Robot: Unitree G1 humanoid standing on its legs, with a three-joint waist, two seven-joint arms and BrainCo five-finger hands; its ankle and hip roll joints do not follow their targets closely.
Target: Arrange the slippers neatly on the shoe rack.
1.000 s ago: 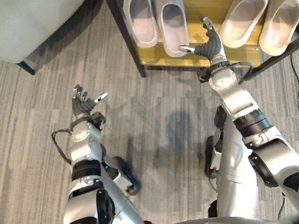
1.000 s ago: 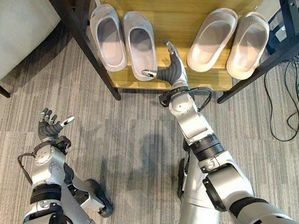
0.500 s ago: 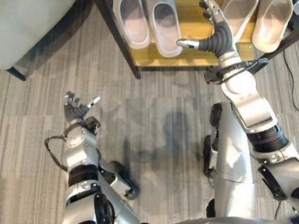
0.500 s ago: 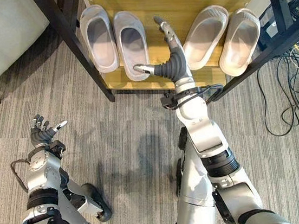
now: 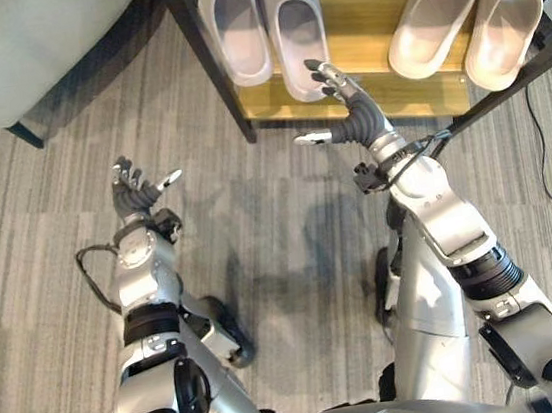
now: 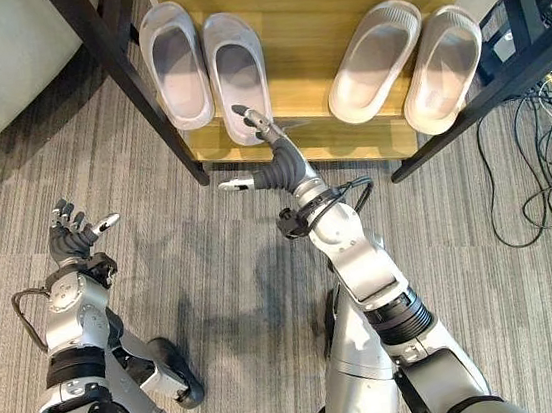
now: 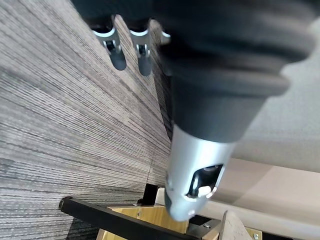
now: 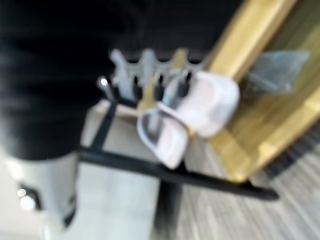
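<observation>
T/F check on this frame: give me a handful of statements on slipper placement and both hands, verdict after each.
1. All four slippers lie on the wooden shelf. True.
2. The right hand is gripping a slipper. False: its fingers are straight and hold nothing; it hangs at the shelf's front edge by the grey pair.
3. The beige pair sits to the robot's right of the grey pair. True.
4. The left hand rests on the shelf. False: it is over the carpet, well short of the rack, and holds nothing.
5. One slipper lies on the carpet. False: none shows on the floor.
</observation>
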